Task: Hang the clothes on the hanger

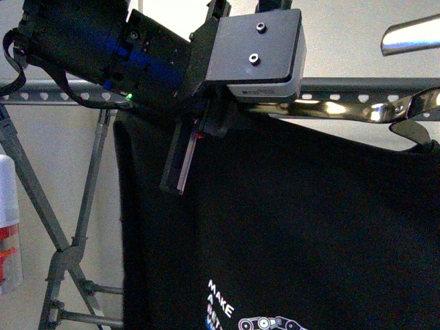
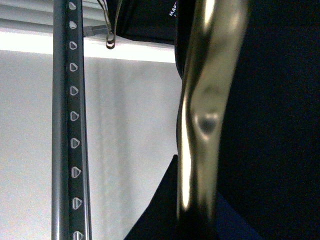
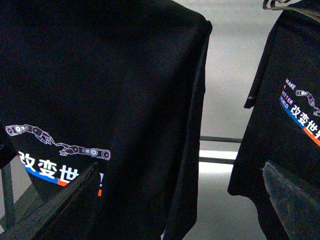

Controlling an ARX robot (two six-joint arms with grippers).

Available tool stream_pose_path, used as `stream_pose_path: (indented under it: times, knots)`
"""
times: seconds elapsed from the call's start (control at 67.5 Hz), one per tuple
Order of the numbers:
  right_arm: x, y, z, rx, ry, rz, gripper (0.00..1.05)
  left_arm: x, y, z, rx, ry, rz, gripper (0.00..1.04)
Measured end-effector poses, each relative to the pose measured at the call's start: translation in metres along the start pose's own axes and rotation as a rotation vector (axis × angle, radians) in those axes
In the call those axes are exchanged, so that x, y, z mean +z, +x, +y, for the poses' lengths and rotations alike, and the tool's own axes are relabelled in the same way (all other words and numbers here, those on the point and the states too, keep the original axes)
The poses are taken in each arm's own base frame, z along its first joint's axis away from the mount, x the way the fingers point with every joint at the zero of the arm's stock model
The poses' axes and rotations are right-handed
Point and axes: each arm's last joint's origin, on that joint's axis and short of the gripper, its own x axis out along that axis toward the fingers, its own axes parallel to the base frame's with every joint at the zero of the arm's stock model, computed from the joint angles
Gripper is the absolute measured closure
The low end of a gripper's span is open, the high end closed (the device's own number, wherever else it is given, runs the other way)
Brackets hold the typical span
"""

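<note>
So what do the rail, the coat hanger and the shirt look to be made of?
Rail: matt grey metal, probably painted or coated; flat strip with punched heart-shaped holes.
Coat hanger: polished metal, likely chrome-like or steel; mirror-bright with warped reflections.
Shirt: soft black fabric, possibly a cotton knit; no shine, and it hangs limp with soft edges.

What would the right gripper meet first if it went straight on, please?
Most likely the nearer black T-shirt, whose side edge hangs straight ahead of the right gripper; depth is hard to judge.
</note>
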Motion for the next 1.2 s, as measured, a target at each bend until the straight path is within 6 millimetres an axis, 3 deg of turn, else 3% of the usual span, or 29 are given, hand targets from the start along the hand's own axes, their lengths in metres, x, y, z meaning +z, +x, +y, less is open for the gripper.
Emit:
stream_pose_path:
  times: [0.133, 0.237, 0.326, 0.459, 0.593, 0.815, 0.919, 0.993, 1.111, 1.2]
  knots:
    - [0.0, 0.0, 0.0, 0.006, 0.001, 0.002, 0.07, 0.0, 0.0, 0.0, 0.0, 0.0, 0.0, 1.0]
    - [0.002, 0.005, -0.005, 0.226, 0.029, 0.122, 0.07, 0.0, 0.0, 0.0, 0.0, 0.0, 0.001, 1.0]
    - [0.009, 0.012, -0.015, 0.315, 0.034, 0.147, 0.07, 0.0, 0.0, 0.0, 0.0, 0.001, -0.001, 1.0]
    - [0.054, 0.036, -0.048, 0.365, -0.085, 0.069, 0.07, 0.0, 0.0, 0.0, 0.0, 0.001, 0.0, 1.0]
    - [0.09, 0.055, -0.059, 0.439, -0.254, 0.021, 0.07, -0.002, -0.001, 0.0, 0.0, 0.001, 0.008, 1.0]
    - [0.128, 0.086, -0.058, 0.588, -0.688, 0.027, 0.07, 0.0, 0.0, 0.0, 0.0, 0.004, 0.002, 1.0]
    - [0.142, 0.102, -0.049, 0.749, -0.972, -0.013, 0.07, 0.0, 0.0, 0.0, 0.0, 0.005, 0.002, 1.0]
    - [0.15, 0.113, -0.041, 0.833, -1.076, -0.016, 0.07, -0.001, 0.0, -0.001, -0.002, 0.005, 0.003, 1.0]
    - [0.162, 0.133, -0.037, 0.891, -1.087, -0.046, 0.07, -0.001, 0.0, -0.001, -0.002, 0.006, 0.003, 1.0]
    - [0.17, 0.142, -0.037, 0.956, -0.998, -0.049, 0.07, -0.001, 0.0, -0.001, -0.002, 0.006, 0.003, 1.0]
